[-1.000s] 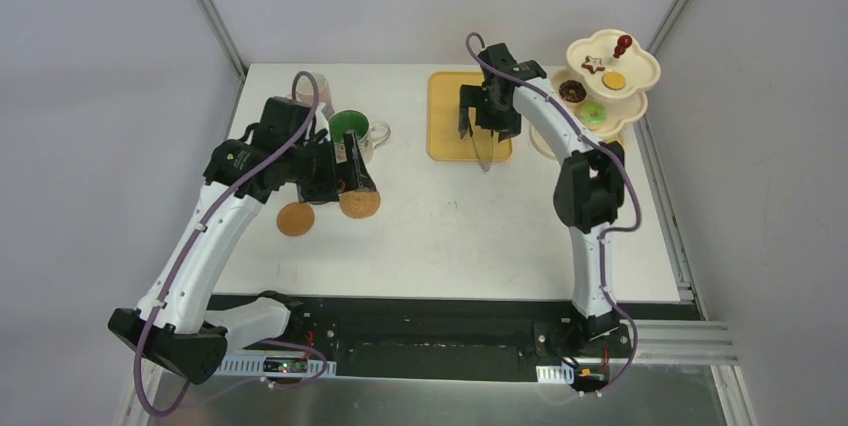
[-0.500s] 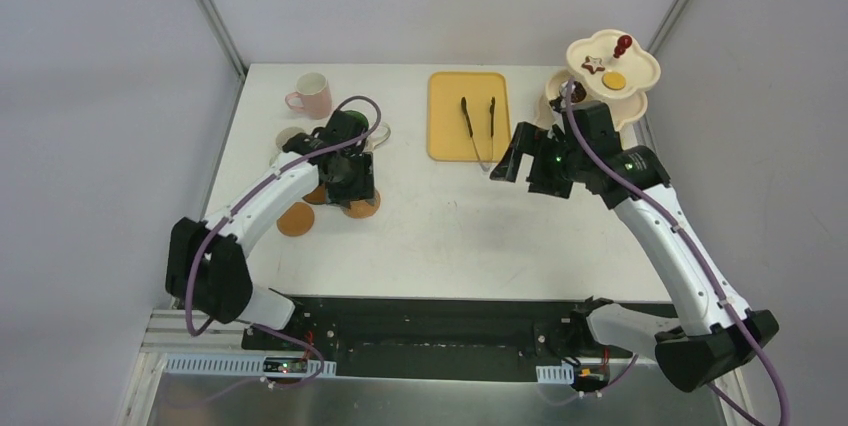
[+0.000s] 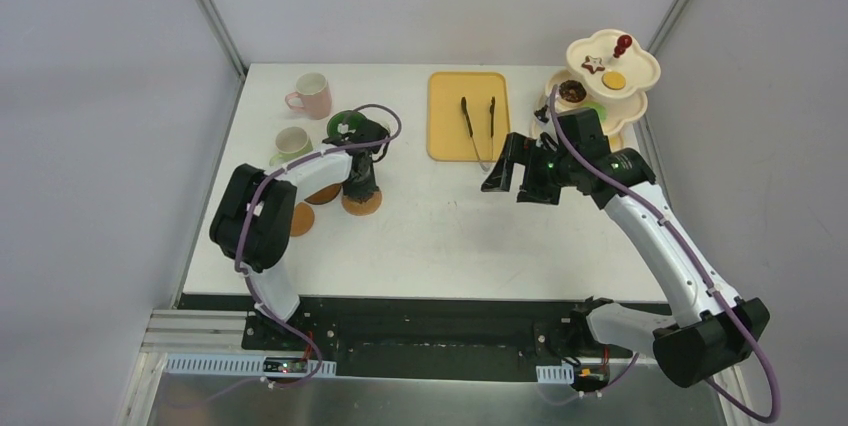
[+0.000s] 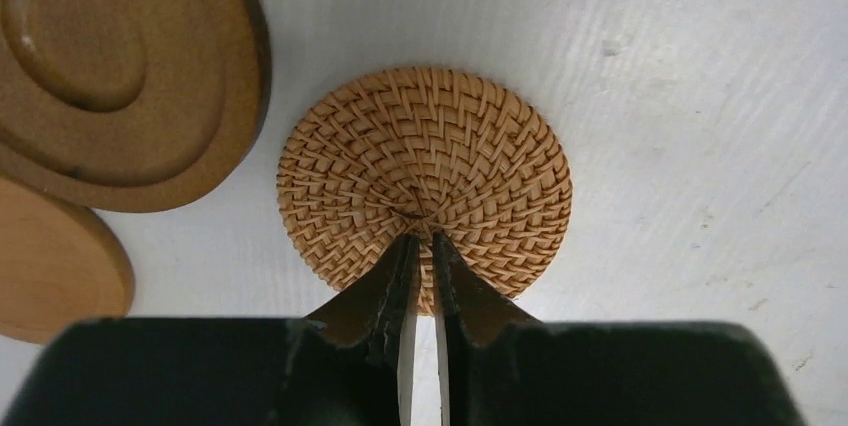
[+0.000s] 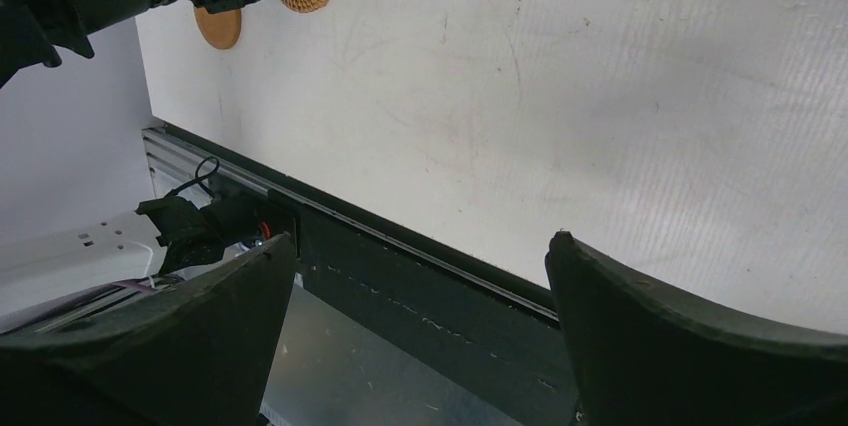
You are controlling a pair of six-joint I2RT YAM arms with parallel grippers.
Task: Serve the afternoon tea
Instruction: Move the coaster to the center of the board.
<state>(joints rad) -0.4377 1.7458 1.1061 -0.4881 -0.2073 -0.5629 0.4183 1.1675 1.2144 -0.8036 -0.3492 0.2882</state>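
Observation:
Three coasters lie left of centre: a woven one [image 3: 362, 204] [image 4: 424, 161], a dark wooden one [image 3: 322, 195] [image 4: 110, 66] and a lighter one [image 3: 298, 219] [image 4: 50, 266]. My left gripper [image 3: 361, 184] [image 4: 422, 238] points down at a slight tilt, shut, with its tips at the middle of the woven coaster, which lies flat on the table. Behind it stand the green-lined mug [image 3: 345, 127], the cream mug [image 3: 292, 142] and the pink mug [image 3: 312, 94]. The tiered stand [image 3: 610, 71] with pastries is at the back right. My right gripper [image 3: 500, 174] [image 5: 420, 241] hangs open and empty over the table's middle.
A yellow tray [image 3: 445, 126] holding black tongs [image 3: 478, 126] sits at the back centre. The table's white top lies under the right fingers. Grey walls close in on both sides.
The left jaws have closed over the woven coaster and the left arm has folded in, uncovering the cream and green-lined mugs. The right gripper has moved toward the table's front.

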